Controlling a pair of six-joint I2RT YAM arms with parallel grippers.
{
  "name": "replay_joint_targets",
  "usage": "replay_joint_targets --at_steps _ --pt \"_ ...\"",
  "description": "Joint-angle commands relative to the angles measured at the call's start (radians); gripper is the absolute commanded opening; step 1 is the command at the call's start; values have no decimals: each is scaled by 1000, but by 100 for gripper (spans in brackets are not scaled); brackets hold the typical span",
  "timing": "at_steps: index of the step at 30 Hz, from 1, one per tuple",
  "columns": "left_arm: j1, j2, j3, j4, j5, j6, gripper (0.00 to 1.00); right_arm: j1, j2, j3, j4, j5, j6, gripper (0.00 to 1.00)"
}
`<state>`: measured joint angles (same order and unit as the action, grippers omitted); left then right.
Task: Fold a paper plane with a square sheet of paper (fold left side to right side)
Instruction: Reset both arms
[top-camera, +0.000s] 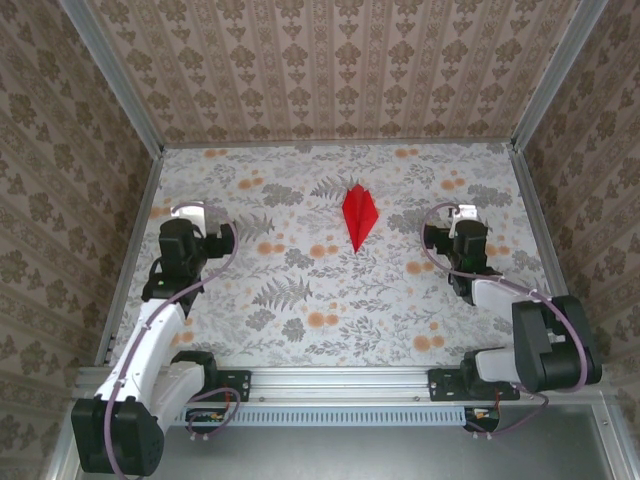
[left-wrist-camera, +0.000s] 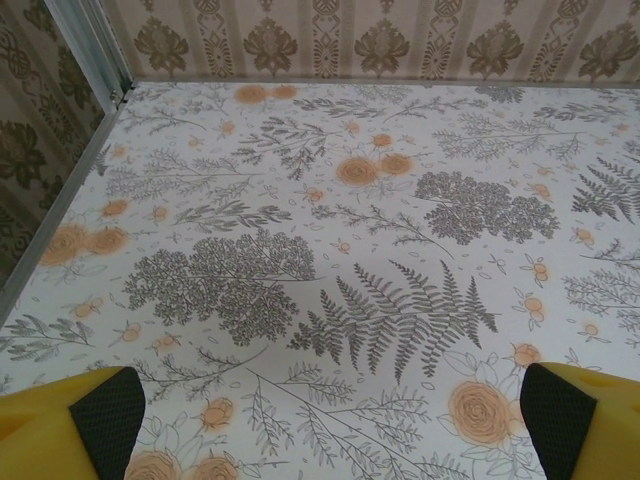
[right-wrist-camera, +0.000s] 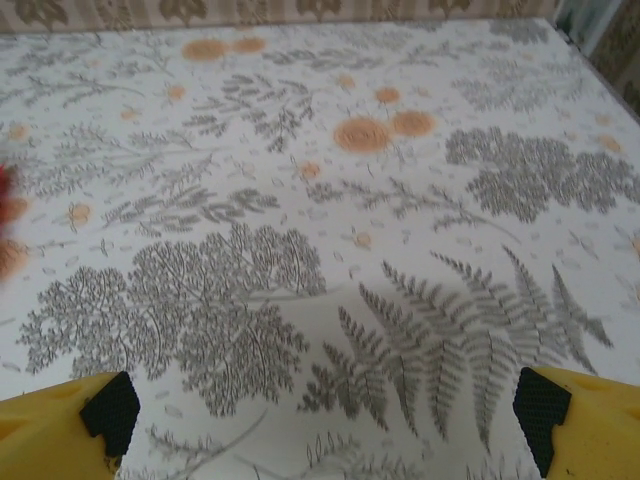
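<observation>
Paper plane (top-camera: 359, 215) lies flat on the flowered table (top-camera: 300, 330), right of the left gripper (left-wrist-camera: 325, 420) and left of the right gripper (right-wrist-camera: 325, 415), well apart from each. Both have their jaws spread wide and hold nothing. Far left of the right gripper, a blurred red patch (right-wrist-camera: 4, 190) is cut off by the frame edge. The plane is bright red, narrow and centre-creased, its long tip pointing toward the arms.

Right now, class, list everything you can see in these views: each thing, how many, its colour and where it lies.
plane: 1, red, far middle of the table, touching neither claw.
table: 1, white with grey and orange flowers, under everything.
walls: 3, beige patterned, around the table.
arms: 2, white and black; left arm, right arm, at the sides.
claws: 2, yellow with black pads; left claw, right claw, both open, empty.
</observation>
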<state>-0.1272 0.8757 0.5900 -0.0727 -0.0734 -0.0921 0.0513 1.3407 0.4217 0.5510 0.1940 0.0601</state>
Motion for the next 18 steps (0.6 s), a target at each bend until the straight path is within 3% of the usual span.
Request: replay_joint_targets --at_steps 1,5,12,18 --pt "9 0 -7 31 -19 40 100 -36 67 -7 194 -103 -18 100" --pt "12 0 -7 22 -13 51 100 -44 194 -29 341 -163 -30 100" --pt "35 26 -23 32 -22 78 100 -57 190 -12 298 -190 -19 100" --pt "55 116 -84 134 -65 110 100 -57 188 -14 300 -188 -20 100"
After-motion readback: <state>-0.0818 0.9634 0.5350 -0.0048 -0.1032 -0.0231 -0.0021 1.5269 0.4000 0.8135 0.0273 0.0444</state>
